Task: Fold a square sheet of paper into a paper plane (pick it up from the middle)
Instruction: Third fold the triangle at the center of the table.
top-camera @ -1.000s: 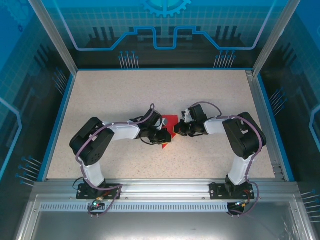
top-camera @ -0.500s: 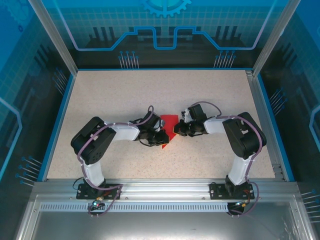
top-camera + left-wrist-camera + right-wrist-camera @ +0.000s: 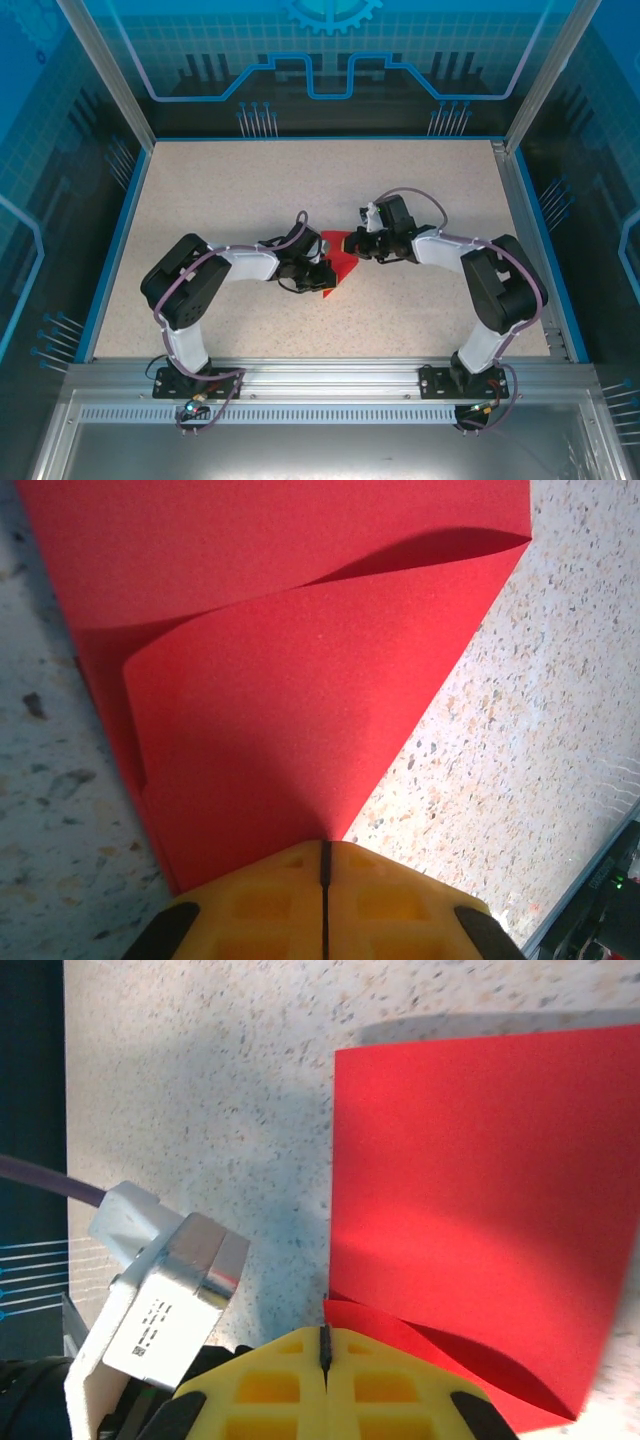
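At mid-table (image 3: 250, 200), left claw (image 3: 324, 848) pinches the sheet and right claw (image 3: 325, 1333) is raised above it.

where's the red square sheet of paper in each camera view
Top external: the square sheet of paper sits mid-table, between the left claw and the right claw.
Left wrist: upper left and centre, curling over itself, one corner pinched in the shut claw at the bottom.
Right wrist: right half of the picture, a curled corner behind the shut claw at the bottom.
Shared landmark: the speckled tabletop beneath the sheet.
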`<act>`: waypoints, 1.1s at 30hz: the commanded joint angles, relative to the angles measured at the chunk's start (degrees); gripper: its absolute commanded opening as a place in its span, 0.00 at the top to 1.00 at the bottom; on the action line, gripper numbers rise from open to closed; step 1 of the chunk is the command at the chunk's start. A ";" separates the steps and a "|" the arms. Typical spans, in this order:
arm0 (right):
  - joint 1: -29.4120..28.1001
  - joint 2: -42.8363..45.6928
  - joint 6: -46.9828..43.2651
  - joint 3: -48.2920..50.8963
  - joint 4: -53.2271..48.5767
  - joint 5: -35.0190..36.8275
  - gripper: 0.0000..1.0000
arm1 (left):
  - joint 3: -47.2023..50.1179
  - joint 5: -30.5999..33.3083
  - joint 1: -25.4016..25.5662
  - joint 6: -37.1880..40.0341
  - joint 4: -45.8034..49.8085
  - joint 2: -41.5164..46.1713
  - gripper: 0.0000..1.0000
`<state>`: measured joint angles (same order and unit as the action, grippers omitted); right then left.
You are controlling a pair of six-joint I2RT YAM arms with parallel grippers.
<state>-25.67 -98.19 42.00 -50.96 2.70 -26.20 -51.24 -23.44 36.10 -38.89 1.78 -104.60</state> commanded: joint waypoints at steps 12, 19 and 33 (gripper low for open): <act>-3.87 -6.61 3.38 6.35 8.08 -1.71 1.00 | 0.81 3.97 -0.32 1.01 8.07 -1.26 0.94; -1.19 -9.35 2.47 9.02 11.58 1.30 1.00 | 1.31 4.68 -0.26 1.25 8.24 -1.22 0.95; 5.57 -8.86 1.95 8.36 14.12 2.89 1.00 | 2.60 5.64 -0.30 2.23 8.54 -1.49 0.96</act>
<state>-23.05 -105.25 45.19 -41.58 19.27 -30.87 -51.27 -22.74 36.10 -38.59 2.02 -104.51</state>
